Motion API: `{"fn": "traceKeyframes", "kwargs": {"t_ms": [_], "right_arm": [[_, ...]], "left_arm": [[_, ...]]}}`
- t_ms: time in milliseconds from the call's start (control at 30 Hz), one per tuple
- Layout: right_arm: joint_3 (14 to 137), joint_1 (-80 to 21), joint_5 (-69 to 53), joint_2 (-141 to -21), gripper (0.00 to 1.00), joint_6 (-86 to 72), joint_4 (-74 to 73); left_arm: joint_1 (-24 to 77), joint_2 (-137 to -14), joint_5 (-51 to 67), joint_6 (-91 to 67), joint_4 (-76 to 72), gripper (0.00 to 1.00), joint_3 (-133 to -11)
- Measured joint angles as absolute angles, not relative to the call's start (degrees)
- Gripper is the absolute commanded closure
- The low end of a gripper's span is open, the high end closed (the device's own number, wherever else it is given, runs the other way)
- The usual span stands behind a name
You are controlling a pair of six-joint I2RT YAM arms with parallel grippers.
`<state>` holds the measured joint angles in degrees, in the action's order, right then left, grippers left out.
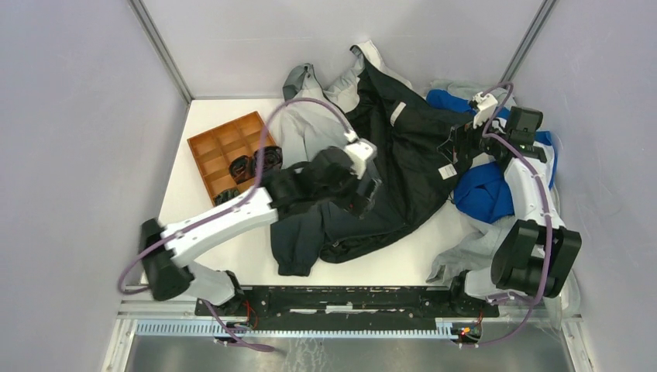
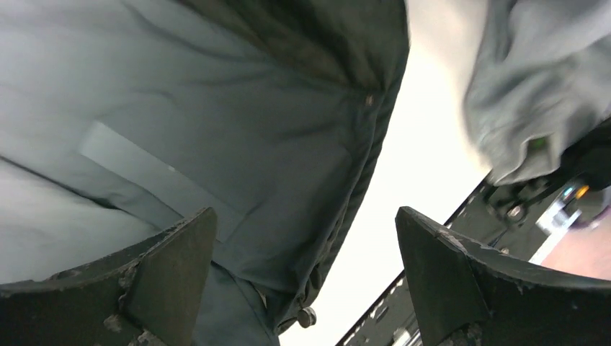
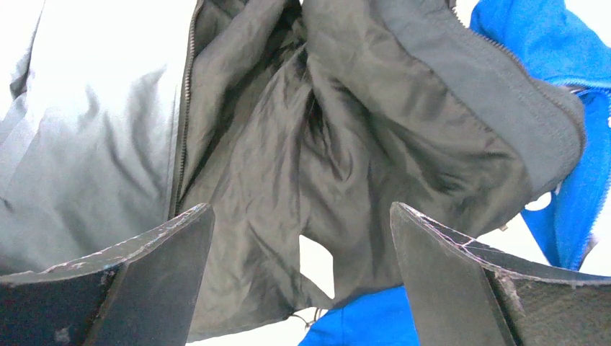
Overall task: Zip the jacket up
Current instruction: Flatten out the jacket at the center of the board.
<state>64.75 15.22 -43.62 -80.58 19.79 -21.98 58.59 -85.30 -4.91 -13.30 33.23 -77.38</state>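
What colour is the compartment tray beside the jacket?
Orange-brown. The tray shows best in the top external view.

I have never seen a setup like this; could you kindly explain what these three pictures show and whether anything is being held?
These are two robot arms bolted at the near edge of a white table. The wide picture looks down from above and behind them. The other two come from a camera on each wrist, so the dark wedges at the bottom are that arm's own fingers. On the table lie the jacket, grey fading to black and spread open with its lining showing, a blue garment, a light grey sweatshirt and a brown compartment tray with dark items in it. The left gripper and the right gripper both hang over the jacket with jaws wide open, holding nothing.
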Motion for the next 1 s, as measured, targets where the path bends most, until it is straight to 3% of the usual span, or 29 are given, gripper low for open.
{"fn": "traceKeyframes", "kwargs": {"t_ms": [233,533,1000], "right_arm": [[71.6,16.0,-41.5,-87.4,0.02,21.3,-22.5],[91.5,17.6,-34.1,-104.7,0.08,29.6,-30.2],[96.9,17.6,-26.0,-117.0,0.25,33.8,-34.0]], "left_arm": [[52.6,-66.4,-7.4,-19.4,25.6,0.03,-65.8],[47.1,-58.7,-6.7,-35.0,19.0,0.03,-42.3],[44.7,-52.6,-7.4,-42.2,13.5,0.04,-38.9]]}}
